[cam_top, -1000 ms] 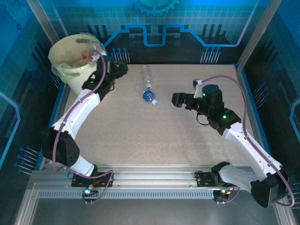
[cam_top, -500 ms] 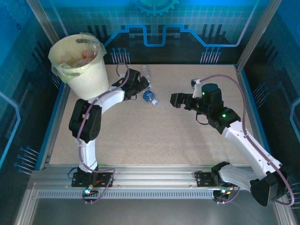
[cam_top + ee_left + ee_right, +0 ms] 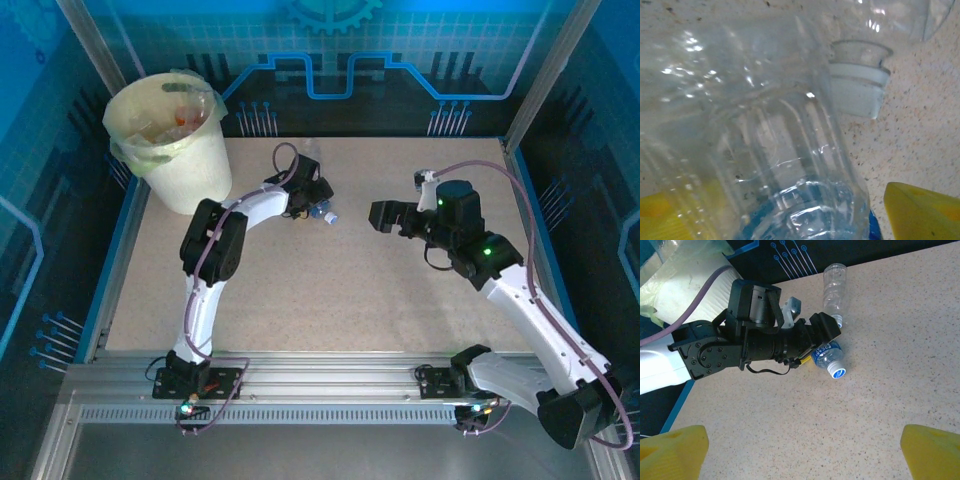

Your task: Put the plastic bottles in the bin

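A clear plastic bottle with a blue label and blue-white cap lies on the speckled table. My left gripper is low over it, and its body sits between the yellow fingers. A thin strip of table shows between the right finger and the bottle, so the gripper is open. A second, label-less clear bottle lies just beyond, its white neck ring close by. My right gripper hovers open and empty to the right. The bin stands at the far left corner with bottles inside.
The bin's pale bag rim sits just behind the left arm. Blue side rails and the back wall bound the table. Bare table lies between the two arms and toward the near edge.
The left arm has swung from the bin's rim to the right and down onto the blue-label bottle, and its jaws have narrowed around it. The right arm has barely moved.
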Controlling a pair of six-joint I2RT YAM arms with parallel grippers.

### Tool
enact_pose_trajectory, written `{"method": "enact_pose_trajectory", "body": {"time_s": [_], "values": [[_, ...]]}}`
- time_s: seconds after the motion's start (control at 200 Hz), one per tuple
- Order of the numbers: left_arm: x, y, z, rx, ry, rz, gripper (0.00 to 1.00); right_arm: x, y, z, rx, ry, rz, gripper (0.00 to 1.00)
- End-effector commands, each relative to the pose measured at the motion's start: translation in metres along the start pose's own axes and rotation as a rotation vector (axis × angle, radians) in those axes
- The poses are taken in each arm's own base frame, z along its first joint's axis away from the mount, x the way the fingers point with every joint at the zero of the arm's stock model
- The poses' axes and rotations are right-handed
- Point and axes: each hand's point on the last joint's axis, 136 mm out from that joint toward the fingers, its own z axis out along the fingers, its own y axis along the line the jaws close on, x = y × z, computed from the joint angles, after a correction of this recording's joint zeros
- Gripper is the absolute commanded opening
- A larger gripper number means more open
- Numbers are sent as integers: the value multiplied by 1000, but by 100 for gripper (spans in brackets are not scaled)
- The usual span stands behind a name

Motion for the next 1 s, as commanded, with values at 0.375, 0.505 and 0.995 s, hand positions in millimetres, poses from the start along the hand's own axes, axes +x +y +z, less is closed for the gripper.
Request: {"method": "enact_pose_trajectory", "body": {"time_s": [0.375, 0.505, 0.995], "values": [[24, 13, -10, 16, 63, 138, 62, 4, 12, -4, -46, 18, -83, 100], [30, 12, -27, 63, 61, 167, 56, 5, 12, -2, -43, 16, -82, 100], [8, -20, -140, 311, -119, 272, 46, -11, 15, -8, -57, -95, -47, 100]]}}
